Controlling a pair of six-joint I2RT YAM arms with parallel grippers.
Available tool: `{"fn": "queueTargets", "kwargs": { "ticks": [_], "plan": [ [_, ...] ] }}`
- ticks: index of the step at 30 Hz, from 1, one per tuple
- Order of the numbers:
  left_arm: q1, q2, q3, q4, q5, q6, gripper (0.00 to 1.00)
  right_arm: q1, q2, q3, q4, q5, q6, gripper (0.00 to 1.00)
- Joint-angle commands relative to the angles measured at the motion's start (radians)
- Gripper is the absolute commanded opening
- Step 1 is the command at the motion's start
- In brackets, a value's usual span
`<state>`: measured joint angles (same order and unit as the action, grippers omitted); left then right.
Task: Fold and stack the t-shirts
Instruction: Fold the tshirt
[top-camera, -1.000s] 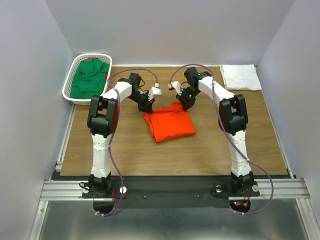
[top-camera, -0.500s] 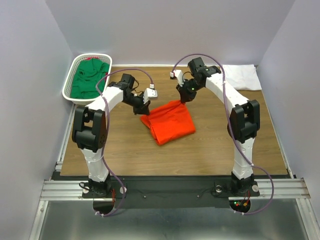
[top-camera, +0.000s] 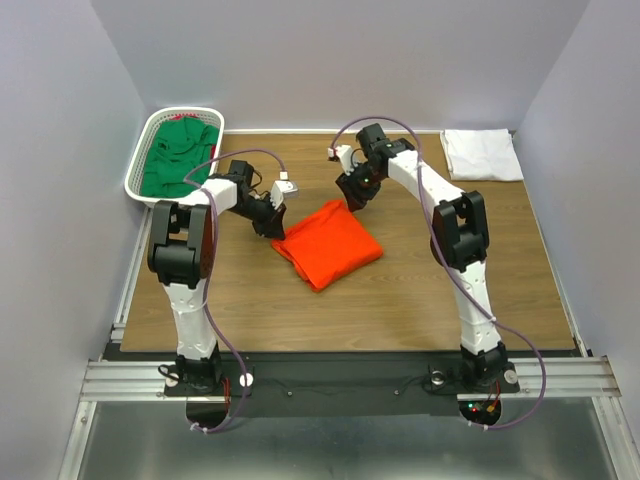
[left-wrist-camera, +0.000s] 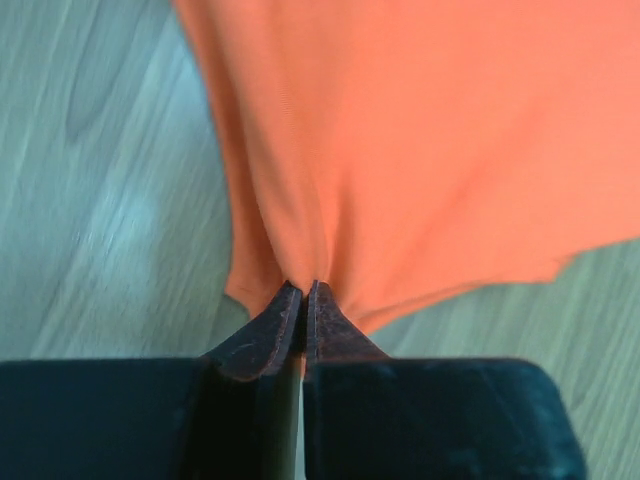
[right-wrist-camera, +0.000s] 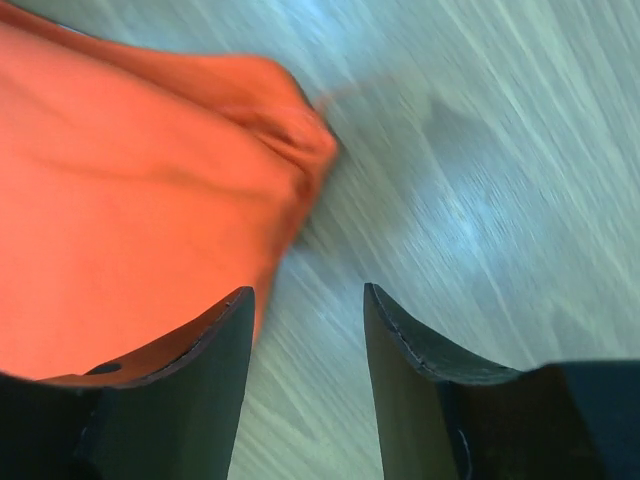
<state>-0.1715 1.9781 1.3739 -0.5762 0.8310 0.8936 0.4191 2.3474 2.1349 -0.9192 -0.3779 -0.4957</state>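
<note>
The orange-red t-shirt (top-camera: 326, 243) lies folded in the middle of the table. My left gripper (top-camera: 270, 225) is shut on its left corner, and the pinched cloth (left-wrist-camera: 420, 150) fans out from the closed jaws in the left wrist view. My right gripper (top-camera: 347, 195) is open and empty just above the shirt's far corner (right-wrist-camera: 120, 210), over bare wood. A folded white t-shirt (top-camera: 481, 154) lies at the back right. The dark green t-shirt (top-camera: 178, 160) sits in the basket.
The white mesh basket (top-camera: 139, 170) stands at the back left corner. Grey walls close in the table on three sides. The arm bases stand at the near edge.
My right gripper let go of the shirt's far corner and opened. My left gripper pulled its corner to the left, dragging and turning the orange-red shirt.
</note>
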Motion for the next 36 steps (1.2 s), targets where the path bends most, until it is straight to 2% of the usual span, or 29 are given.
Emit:
{"fn": "queueTargets", "kwargs": {
  "ticks": [1, 4, 6, 8, 9, 12, 16, 18, 20, 21, 23, 24, 26, 27, 29, 31, 33, 36],
  "plan": [
    [0.023, 0.057, 0.062, -0.01, -0.021, -0.078, 0.18, -0.032, -0.105, -0.002, 0.059, 0.074, 0.115, 0.54],
    [0.023, 0.067, 0.048, 0.032, -0.039, -0.114, 0.21, -0.045, -0.227, -0.166, 0.057, -0.028, 0.141, 0.52],
    [0.023, 0.088, 0.057, 0.059, -0.065, -0.162, 0.23, -0.045, -0.279, -0.26, 0.059, -0.16, 0.154, 0.48],
    [0.023, 0.109, 0.08, 0.038, -0.087, -0.163, 0.24, -0.033, -0.333, -0.403, 0.062, -0.211, 0.166, 0.43],
    [0.023, 0.128, 0.106, 0.038, -0.096, -0.185, 0.24, -0.028, -0.347, -0.45, 0.062, -0.243, 0.163, 0.38],
    [0.018, 0.191, 0.206, 0.015, -0.15, -0.214, 0.24, -0.013, -0.367, -0.598, 0.083, -0.291, 0.166, 0.34],
    [0.021, 0.219, 0.329, -0.013, -0.178, -0.237, 0.27, 0.006, -0.375, -0.701, 0.114, -0.342, 0.186, 0.33],
    [0.027, 0.174, 0.353, -0.027, -0.146, -0.233, 0.35, 0.01, -0.39, -0.684, 0.111, -0.352, 0.189, 0.33],
    [0.038, 0.116, 0.34, -0.027, -0.054, -0.21, 0.41, 0.004, -0.414, -0.653, 0.109, -0.355, 0.192, 0.33],
    [0.049, 0.081, 0.302, -0.014, -0.015, -0.208, 0.52, -0.002, -0.43, -0.633, 0.109, -0.368, 0.197, 0.34],
    [0.049, -0.074, 0.211, 0.053, 0.067, -0.237, 0.61, -0.023, -0.454, -0.558, 0.109, -0.438, 0.232, 0.39],
    [0.049, -0.109, 0.174, 0.091, 0.098, -0.27, 0.62, -0.029, -0.456, -0.531, 0.112, -0.456, 0.246, 0.4],
    [0.041, -0.171, 0.061, 0.227, 0.184, -0.347, 0.62, -0.039, -0.425, -0.454, 0.143, -0.477, 0.302, 0.4],
    [0.035, -0.194, 0.024, 0.284, 0.198, -0.463, 0.6, -0.042, -0.412, -0.434, 0.169, -0.474, 0.33, 0.4],
    [0.009, -0.226, -0.068, 0.438, 0.229, -0.568, 0.57, -0.045, -0.337, -0.373, 0.256, -0.467, 0.402, 0.4],
    [-0.003, -0.202, -0.105, 0.527, 0.232, -0.717, 0.52, -0.046, -0.263, -0.281, 0.312, -0.452, 0.463, 0.37],
    [-0.002, -0.139, -0.108, 0.572, 0.217, -0.784, 0.46, -0.049, -0.141, -0.202, 0.321, -0.461, 0.491, 0.34],
    [0.009, -0.059, -0.088, 0.596, 0.174, -0.817, 0.44, -0.057, -0.01, -0.098, 0.339, -0.463, 0.549, 0.33]
  ]
}}
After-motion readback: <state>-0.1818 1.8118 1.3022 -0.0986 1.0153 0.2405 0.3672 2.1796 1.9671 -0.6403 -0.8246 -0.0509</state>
